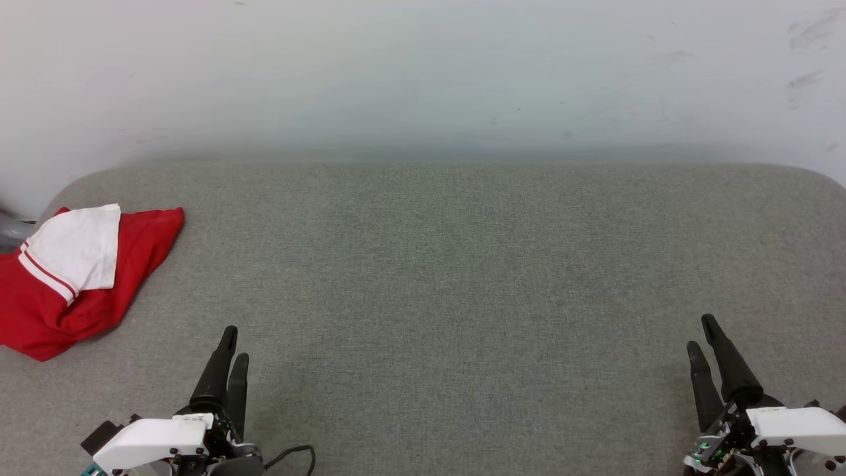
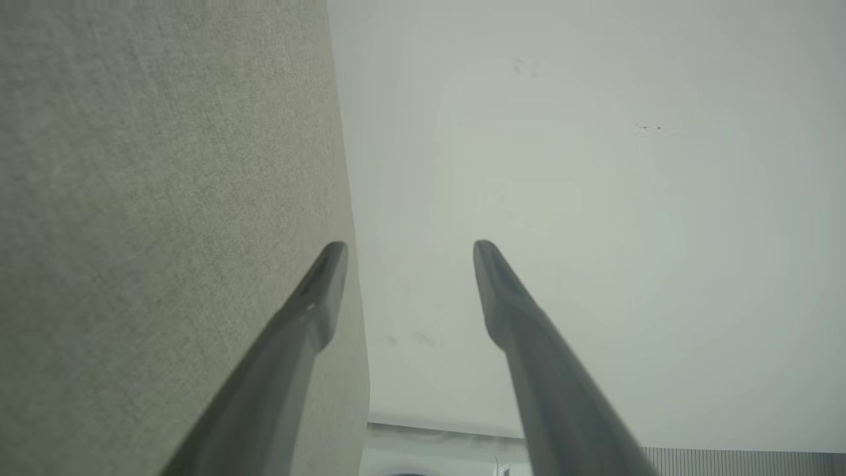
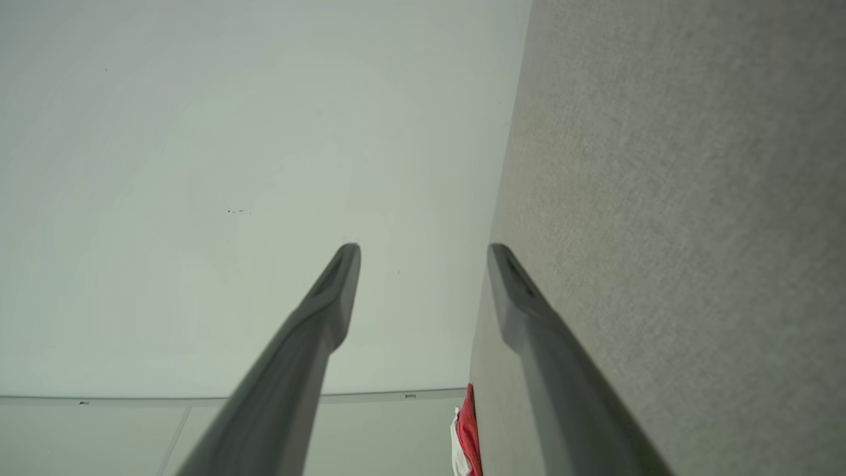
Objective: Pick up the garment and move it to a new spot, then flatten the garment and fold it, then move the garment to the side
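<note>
Head view: a crumpled red jersey T-shirt with white short sleeves (image 1: 86,277) lies at the left end of the grey fabric table (image 1: 462,264).
Both parted and empty, the left gripper (image 1: 236,342) and right gripper (image 1: 700,331) hover above the table's near edge; the left one, being closer, should pinch a thick fold and lift it clear.

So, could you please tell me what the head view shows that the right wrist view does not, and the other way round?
Head view, not right wrist: the left gripper, and the striped trim on the white sleeve of the garment. Right wrist, not head: a seam low on the wall. Both: the right gripper, some red and white of the garment, the grey surface and the pale wall.
</note>
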Available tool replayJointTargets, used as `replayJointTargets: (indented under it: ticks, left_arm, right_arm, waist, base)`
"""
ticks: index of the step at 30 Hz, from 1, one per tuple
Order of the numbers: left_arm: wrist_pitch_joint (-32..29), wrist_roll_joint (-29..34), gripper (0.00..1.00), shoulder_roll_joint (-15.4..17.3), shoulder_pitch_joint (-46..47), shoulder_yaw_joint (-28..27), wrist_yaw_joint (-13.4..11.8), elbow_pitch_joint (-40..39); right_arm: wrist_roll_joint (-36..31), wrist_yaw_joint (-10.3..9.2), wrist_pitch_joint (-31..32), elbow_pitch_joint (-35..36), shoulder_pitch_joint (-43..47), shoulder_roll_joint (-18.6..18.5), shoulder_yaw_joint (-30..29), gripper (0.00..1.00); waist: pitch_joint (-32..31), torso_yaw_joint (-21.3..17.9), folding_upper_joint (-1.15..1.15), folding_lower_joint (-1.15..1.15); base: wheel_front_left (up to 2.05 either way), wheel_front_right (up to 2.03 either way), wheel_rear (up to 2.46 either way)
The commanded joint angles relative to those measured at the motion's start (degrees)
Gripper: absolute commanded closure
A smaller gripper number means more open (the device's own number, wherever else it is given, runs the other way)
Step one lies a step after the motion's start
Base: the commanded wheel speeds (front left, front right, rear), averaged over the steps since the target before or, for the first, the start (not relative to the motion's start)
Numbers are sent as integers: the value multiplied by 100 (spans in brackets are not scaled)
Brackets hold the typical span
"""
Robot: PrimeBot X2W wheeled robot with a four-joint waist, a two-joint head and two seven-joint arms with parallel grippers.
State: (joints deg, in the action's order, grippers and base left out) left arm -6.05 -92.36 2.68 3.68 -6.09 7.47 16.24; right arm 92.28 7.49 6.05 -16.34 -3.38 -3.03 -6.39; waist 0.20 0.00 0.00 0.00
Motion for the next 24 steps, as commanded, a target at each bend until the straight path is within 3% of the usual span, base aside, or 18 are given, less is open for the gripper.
replayJointTargets:
  ticks: [1,7,12,24]
  left_arm:
    - [73,55,0,11,111,-9,1,-155]
    - [245,271,0,12,105,-62,1,-251]
    - [380,779,0,13,119,-157,-15,-364]
    - [673,2316,0,15,69,5,-456,-885]
  right_arm:
    - [-81,1,-71,119,-106,0,12,0]
    - [-431,1,-242,202,-85,1,6,0]
    - [-1131,1,-377,385,-61,2,-9,0]
    - [-2565,1,-671,855,18,4,10,0]
  waist:
    - [3,0,0,0]
    - [12,3,0,0]
    - [21,7,0,0]
    - [37,9,0,0]
  base:
    - [0,0,0]
    - [0,0,0]
    - [0,0,0]
    - [0,0,0]
